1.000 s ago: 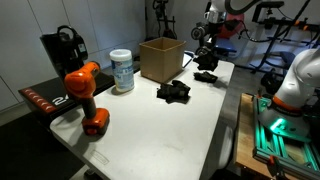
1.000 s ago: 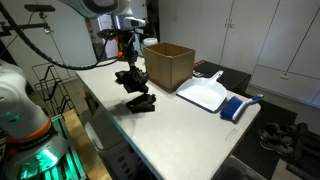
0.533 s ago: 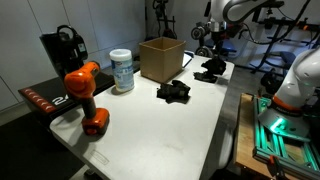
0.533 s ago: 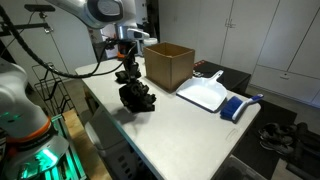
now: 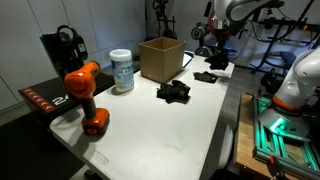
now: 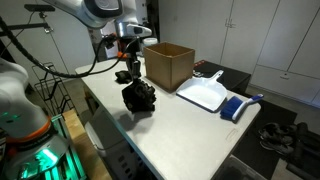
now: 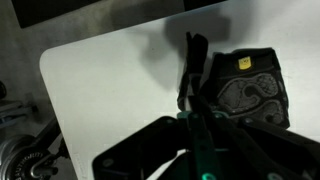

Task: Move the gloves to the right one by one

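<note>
The jaws are nearly shut, holding a glove, and the gripper [image 5: 217, 47] hangs just above the flat glove [image 5: 207, 76] at the far edge of the tabletop [image 5: 150, 135] and looks clear of it. The crumpled glove [image 5: 174, 91] sits nearer the middle, just beside the cardboard box [image 5: 160, 58]. I'd first lower and let go of the glove I already hold, then swing over and pinch the crumpled one's thickest fold so it comes up whole instead of dragging.

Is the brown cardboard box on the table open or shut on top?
Open. In both exterior views the brown cardboard box shows a bare rim and inner wall, no flaps across it.
</note>
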Controlling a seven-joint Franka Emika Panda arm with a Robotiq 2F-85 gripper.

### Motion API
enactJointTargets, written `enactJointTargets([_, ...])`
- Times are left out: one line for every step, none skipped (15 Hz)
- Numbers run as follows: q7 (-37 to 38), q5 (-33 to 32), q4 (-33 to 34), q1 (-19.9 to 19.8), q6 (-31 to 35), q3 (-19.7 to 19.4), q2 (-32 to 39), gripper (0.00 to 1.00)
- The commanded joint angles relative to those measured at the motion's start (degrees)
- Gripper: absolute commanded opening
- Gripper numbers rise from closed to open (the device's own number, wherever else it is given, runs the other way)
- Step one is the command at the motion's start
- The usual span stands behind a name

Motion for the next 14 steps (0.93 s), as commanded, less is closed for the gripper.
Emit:
enactJointTargets([2.64,1.19,-1.23,1.58,3.43,0.38,2.15,0.01])
enactJointTargets([3.13,1.26,-1.64,2.00,4.64,0.75,3.93,0.01])
enactJointTargets([3.86,0.60,-1.98,2.19,5.25,1.19,5.59,0.01])
enactJointTargets([5.33,-0.33,-2.29,2.22,6.08,1.64,7.41,0.01])
enactJointTargets([6.46,-0.62,-2.24,2.33,7.13,1.83,9.35,0.01])
enactJointTargets([7.80,-0.86,-2.33,2.55,8.34,2.07,11.00,0.01])
enactJointTargets([8.58,-0.25,-2.34,2.96,10.52,2.02,12.70,0.01])
enactJointTargets([7.61,1.83,-2.24,3.66,12.61,1.65,14.13,0.01])
enactJointTargets([6.15,4.06,-2.29,4.37,14.82,1.38,15.07,0.01])
enactJointTargets([6.11,4.28,-2.24,4.61,16.48,1.46,16.06,0.01])
enactJointTargets([6.07,4.83,-2.07,4.89,17.95,1.48,17.09,0.27])
enactJointTargets([5.41,5.97,-2.11,5.28,19.25,1.44,17.72,0.29])
enactJointTargets([4.75,7.57,-2.27,5.70,20.99,1.39,17.90,0.35])
enactJointTargets([3.15,10.08,-2.51,6.20,22.54,1.37,17.80,0.41])
